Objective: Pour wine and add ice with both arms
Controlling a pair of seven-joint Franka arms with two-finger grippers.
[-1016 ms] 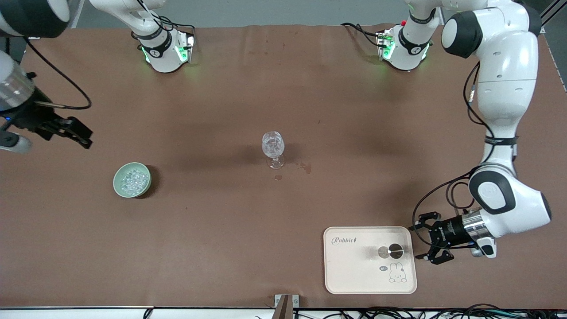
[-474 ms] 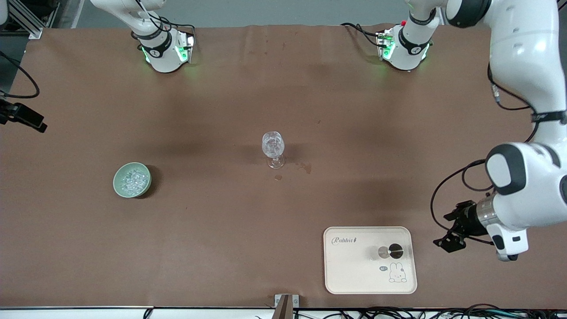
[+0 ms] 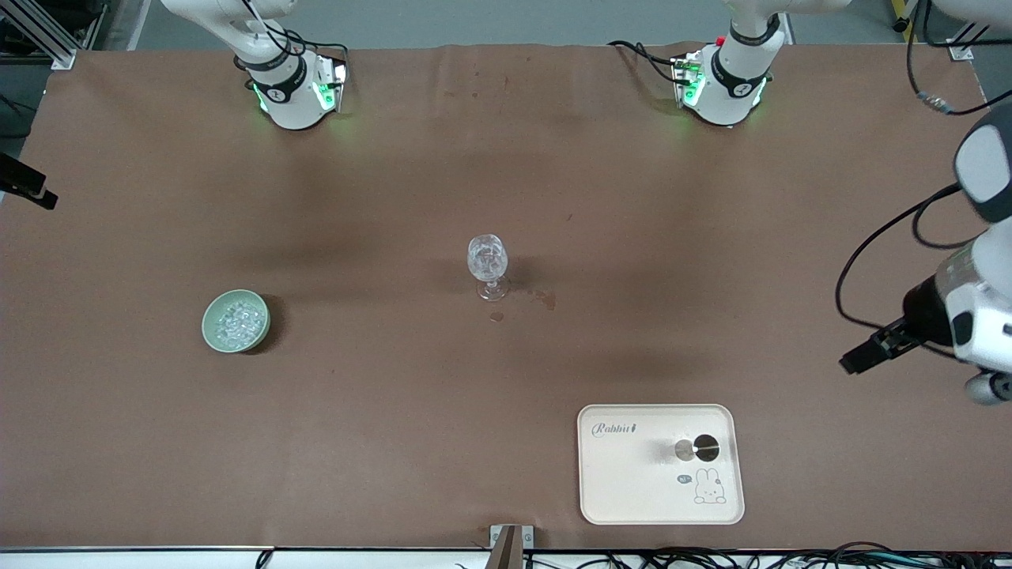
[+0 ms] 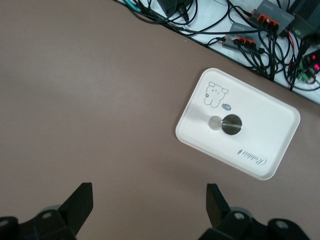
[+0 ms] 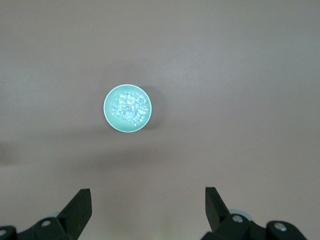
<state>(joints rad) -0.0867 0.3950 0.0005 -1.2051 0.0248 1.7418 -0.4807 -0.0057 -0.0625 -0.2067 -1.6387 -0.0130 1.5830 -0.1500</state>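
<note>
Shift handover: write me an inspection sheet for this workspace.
Surface: brown mat; small dark stains beside the glass.
Job's things: ice in a green bowl toward the right arm's end; stemmed glass upright mid-table. No bottle seen.
Clutter: white tray near the front camera, with a round metal piece on it.
Hands: left hand open, empty, high over bare mat beside the tray; right hand open, empty, high over the mat near the bowl.
Cables: black cables on the left arm; more along the table's front edge.
Surroundings: metal frame parts beyond the mat's far corners; boxes with plugged-in cables past the front edge.
</note>
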